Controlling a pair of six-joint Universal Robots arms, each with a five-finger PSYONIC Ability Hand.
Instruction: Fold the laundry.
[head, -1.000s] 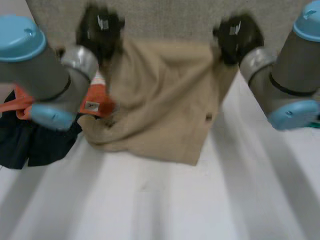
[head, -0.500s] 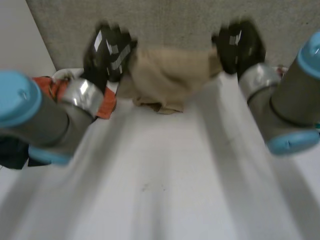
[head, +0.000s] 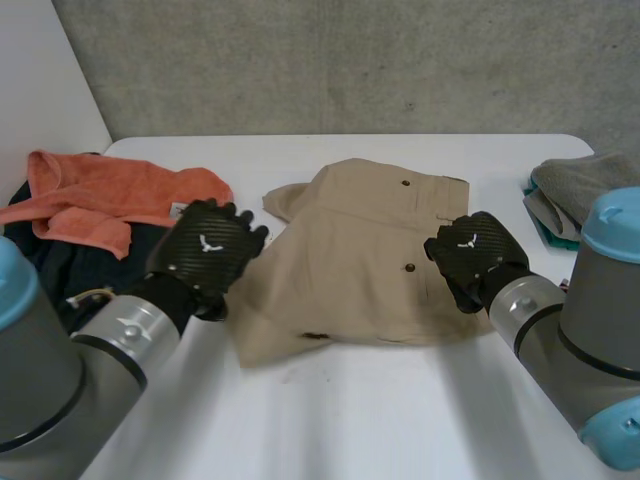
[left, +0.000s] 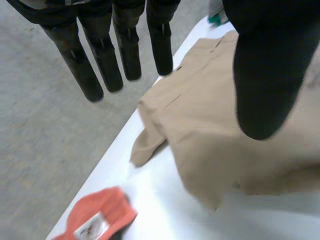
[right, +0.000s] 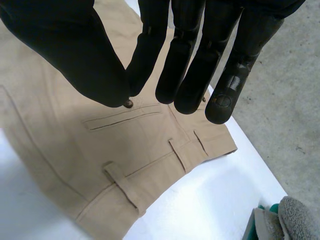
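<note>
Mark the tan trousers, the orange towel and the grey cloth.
tan trousers (head: 350, 270), head view, on the flat middle of the fabric between the two hands.
orange towel (head: 110, 195), head view, on its upper surface.
grey cloth (head: 580, 180), head view, on its top fold.

Soft, even light from above keeps the white surface (head: 340, 420) bright. The tan trousers (head: 350, 260) throw a faint, soft-edged shadow along their near edge. In both wrist views the black fingers (right: 182, 60) read as dark, nearly featureless shapes against the paler cloth.
</note>
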